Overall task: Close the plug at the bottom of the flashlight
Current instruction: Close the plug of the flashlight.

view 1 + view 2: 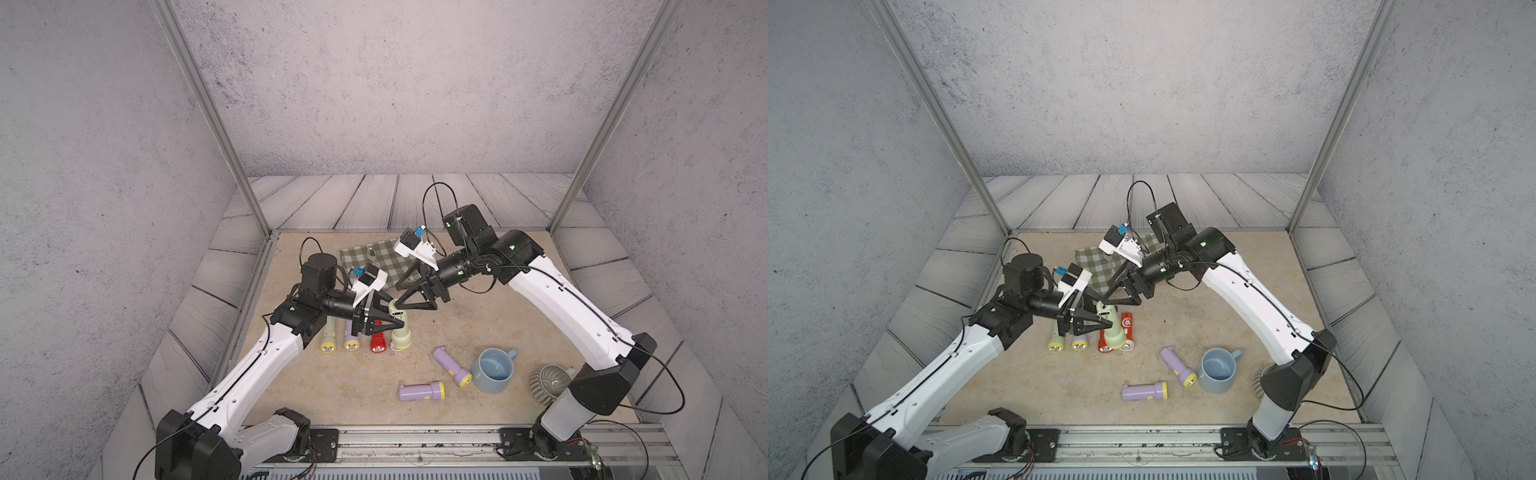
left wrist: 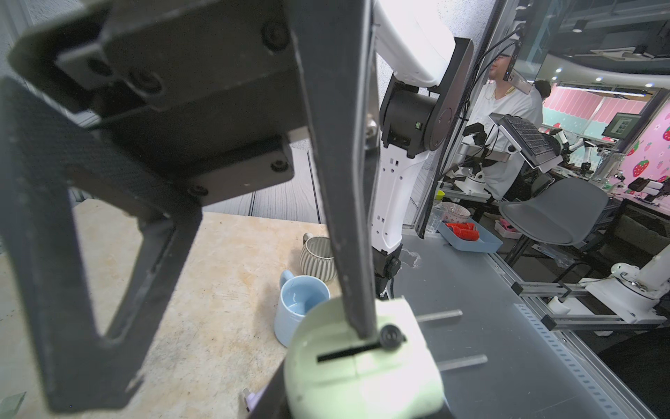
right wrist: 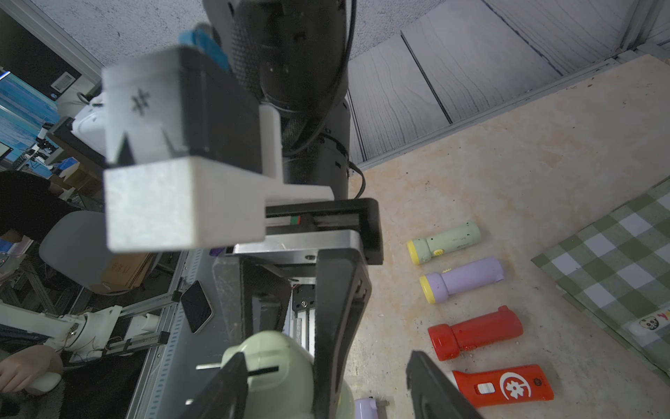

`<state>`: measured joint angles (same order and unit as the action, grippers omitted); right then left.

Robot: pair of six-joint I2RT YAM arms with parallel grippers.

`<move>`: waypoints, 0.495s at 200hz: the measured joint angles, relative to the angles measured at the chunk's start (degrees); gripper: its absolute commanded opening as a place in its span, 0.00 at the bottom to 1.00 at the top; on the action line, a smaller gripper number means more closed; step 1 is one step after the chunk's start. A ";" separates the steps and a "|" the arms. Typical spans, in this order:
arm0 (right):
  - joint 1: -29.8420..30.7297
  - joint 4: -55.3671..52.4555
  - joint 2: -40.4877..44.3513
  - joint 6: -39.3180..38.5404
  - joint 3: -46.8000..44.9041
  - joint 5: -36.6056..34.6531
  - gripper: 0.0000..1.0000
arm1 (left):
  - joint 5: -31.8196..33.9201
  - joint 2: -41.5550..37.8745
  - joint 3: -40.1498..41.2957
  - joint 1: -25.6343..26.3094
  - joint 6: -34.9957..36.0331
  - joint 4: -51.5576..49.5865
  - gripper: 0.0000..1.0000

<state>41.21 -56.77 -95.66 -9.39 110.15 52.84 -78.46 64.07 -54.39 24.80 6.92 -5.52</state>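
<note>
My left gripper (image 1: 395, 325) (image 1: 1106, 323) (image 2: 359, 402) is shut on a pale green flashlight (image 1: 400, 332) (image 1: 1113, 332) (image 2: 344, 370) (image 3: 275, 370), holding it above the table with its tail raised. At the tail, the white plug (image 2: 397, 317) is folded out, and its two metal prongs (image 2: 440, 315) (image 3: 207, 366) stick out sideways. My right gripper (image 1: 398, 306) (image 1: 1105, 300) (image 3: 326, 354) is open at that tail end. One of its fingertips (image 2: 362, 326) rests on the tail face beside the plug, and the other stands clear of the flashlight.
Under my left gripper, green (image 1: 328, 336), purple (image 1: 351, 338) and red flashlights (image 1: 378, 343) (image 1: 1127, 328) lie in a row. Two purple flashlights (image 1: 453, 365) (image 1: 422, 390), a blue mug (image 1: 492, 370) and a ribbed grey mug (image 1: 548, 382) lie front right. A green checked cloth (image 1: 374, 262) lies at the back.
</note>
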 measured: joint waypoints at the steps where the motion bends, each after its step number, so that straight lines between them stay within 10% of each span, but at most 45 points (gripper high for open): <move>1: 0.00 0.00 0.00 0.00 0.00 0.00 0.71 | 0.00 0.00 0.00 0.00 0.00 0.00 0.00; 99: 0.81 0.02 1.79 0.15 -0.96 0.07 0.76 | -0.26 0.81 -0.02 0.00 0.37 0.02 0.00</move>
<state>42.02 -56.75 -93.86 -9.23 109.19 52.90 -78.72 64.88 -54.41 24.80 7.29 -5.50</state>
